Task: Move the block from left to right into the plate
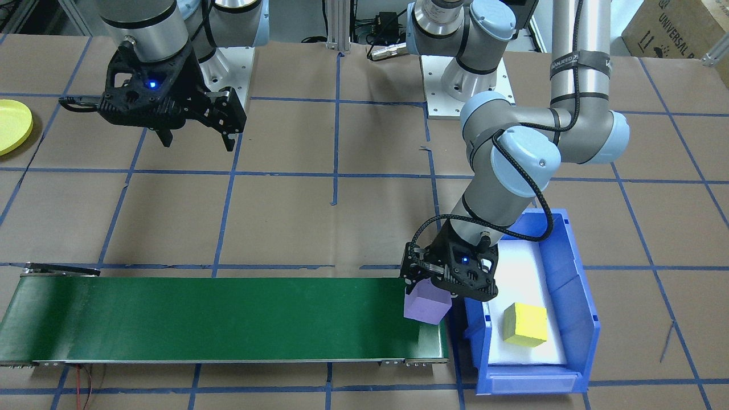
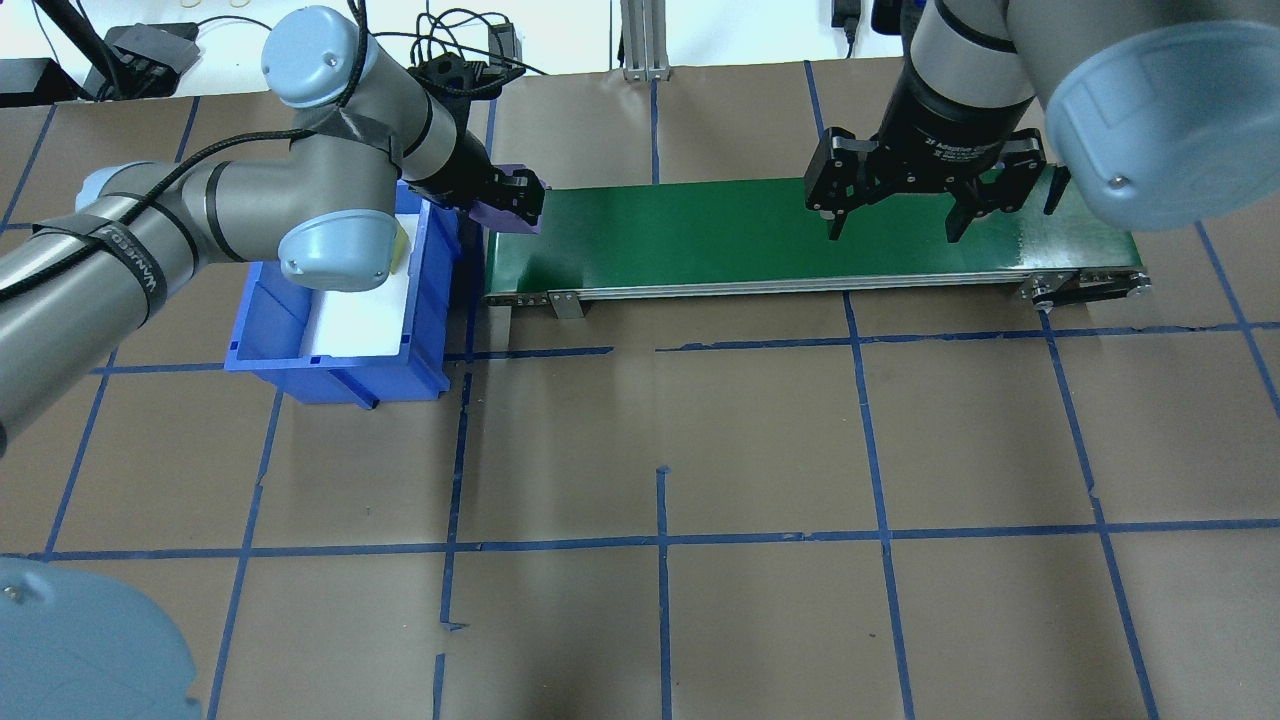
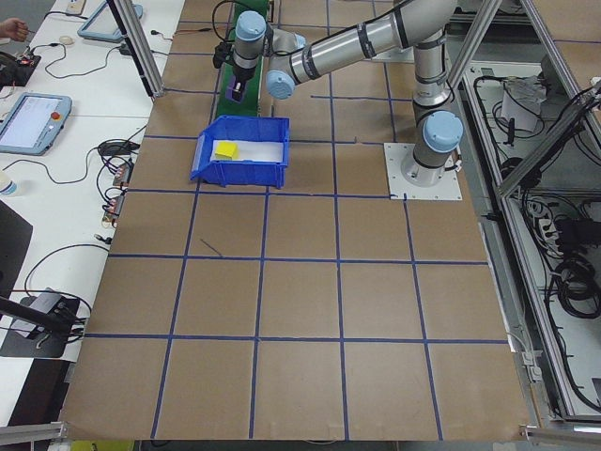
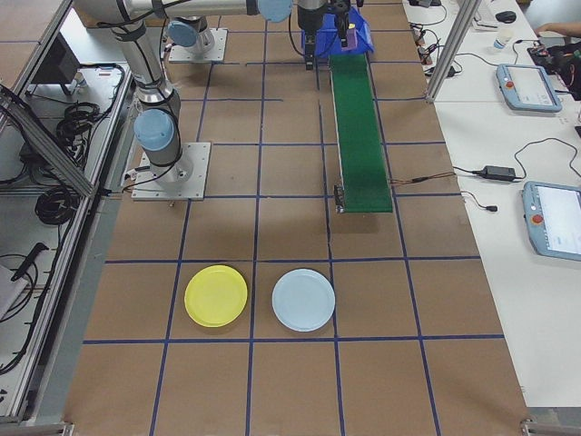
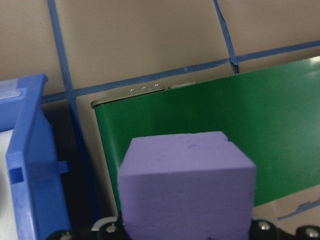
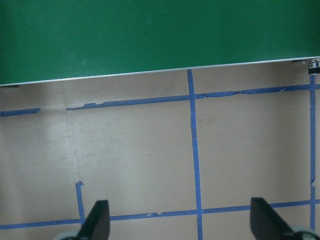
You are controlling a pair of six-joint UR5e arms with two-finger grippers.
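My left gripper [image 1: 428,291] is clamped on the purple foam cube [image 1: 426,308], holding it over the green conveyor belt [image 1: 228,319] at the end nearest the blue bin [image 1: 575,296] (a yellow cube [image 1: 524,324] sits inside). My right gripper [image 2: 893,225] hangs spread open above the bare tabletop beside the belt. The yellow plate [image 4: 215,296] lies well beyond the belt's far end, beside a pale blue plate [image 4: 304,300].

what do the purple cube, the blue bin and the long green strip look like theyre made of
Purple cube: probably foam, matte, with small dents and soft edges, held in the left gripper.
Blue bin: likely molded plastic, slightly glossy, with ribbed walls.
Green strip: looks like a rubbery or PVC conveyor belt, smooth with a faint sheen, on a metal-edged frame.
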